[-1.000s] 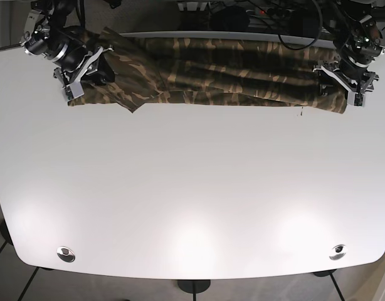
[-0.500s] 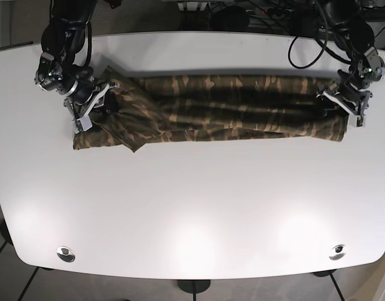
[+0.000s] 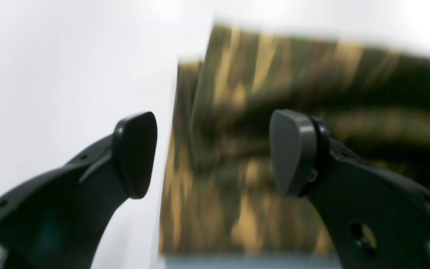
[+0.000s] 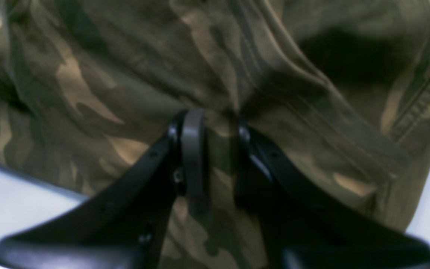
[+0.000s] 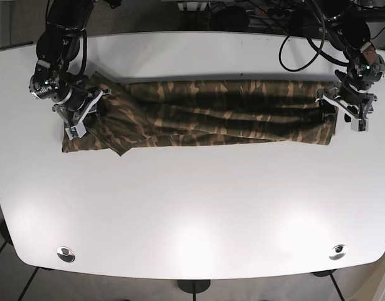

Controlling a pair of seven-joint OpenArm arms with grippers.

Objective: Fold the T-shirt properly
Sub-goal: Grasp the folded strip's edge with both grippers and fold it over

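The camouflage T-shirt point(image 5: 205, 113) lies stretched in a long band across the far half of the white table point(image 5: 192, 207). My right gripper point(image 5: 79, 116), at the left of the base view, is shut on the fabric at the shirt's left end; the right wrist view shows its jaws point(image 4: 218, 149) pinching a fold of the shirt point(image 4: 106, 74). My left gripper point(image 5: 348, 108), at the right of the base view, is open at the shirt's right end. In the left wrist view its jaws point(image 3: 215, 157) stand wide apart, with the blurred shirt edge point(image 3: 274, 86) beyond them.
Two round metal fittings sit in the table near its front edge point(image 5: 66, 254) point(image 5: 337, 251). Black cables point(image 5: 255, 12) hang behind the table's far edge. The floor shows past the rounded front corners.
Both arms have brought the shirt from the far edge toward the table's middle and laid it down. The left gripper is still open at the right end.
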